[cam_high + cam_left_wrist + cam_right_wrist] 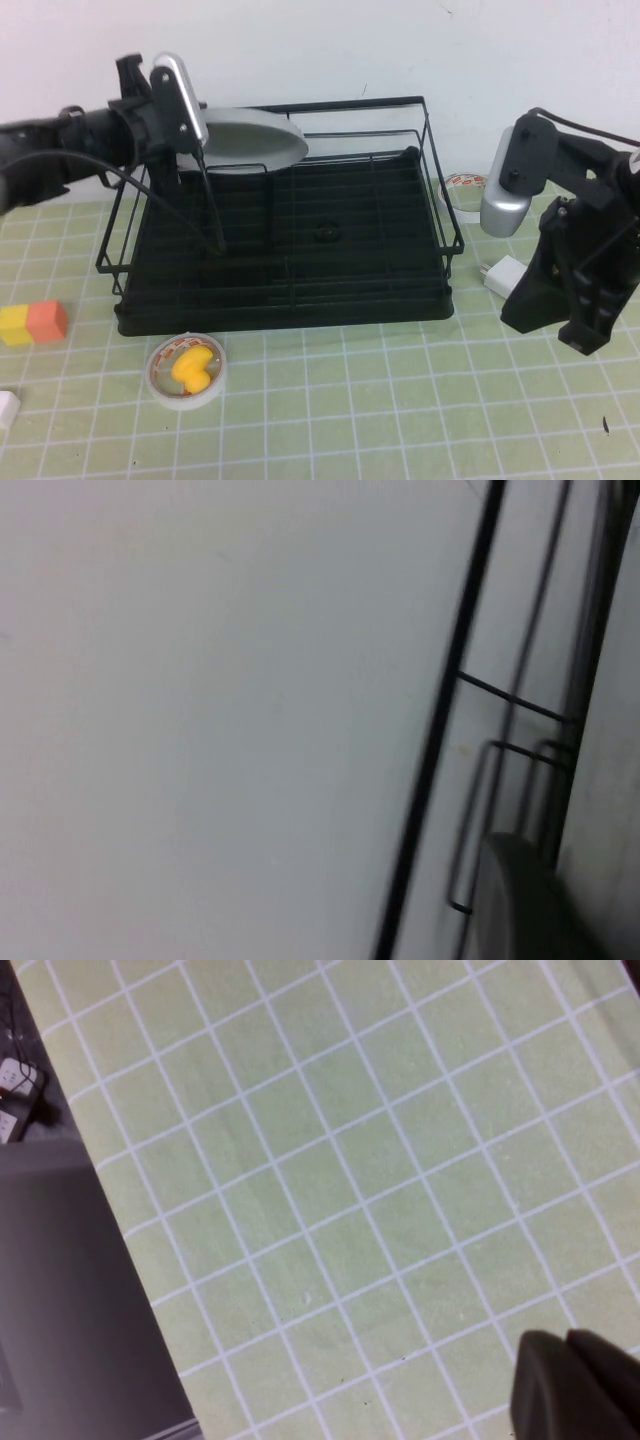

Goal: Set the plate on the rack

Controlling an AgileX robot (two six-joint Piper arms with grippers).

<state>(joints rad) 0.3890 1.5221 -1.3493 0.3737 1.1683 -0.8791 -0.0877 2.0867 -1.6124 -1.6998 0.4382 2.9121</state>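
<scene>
The pale grey-blue plate [255, 140] hangs nearly flat in the air over the back left part of the black wire rack [300, 300]. My left gripper [203, 140] is shut on the plate's left rim, above the rack's left side. In the left wrist view the plate's edge [530, 905] shows next to the rack's wires [440, 740] against the white wall. My right gripper [587, 340] hangs shut and empty over the mat, to the right of the rack; its fingertips [590, 1390] point at the green grid mat.
A white tape roll with a yellow object inside [187, 372] lies in front of the rack. Orange and yellow blocks [33, 323] sit at the left. A second tape roll [462, 188] and a small white object [505, 275] lie right of the rack.
</scene>
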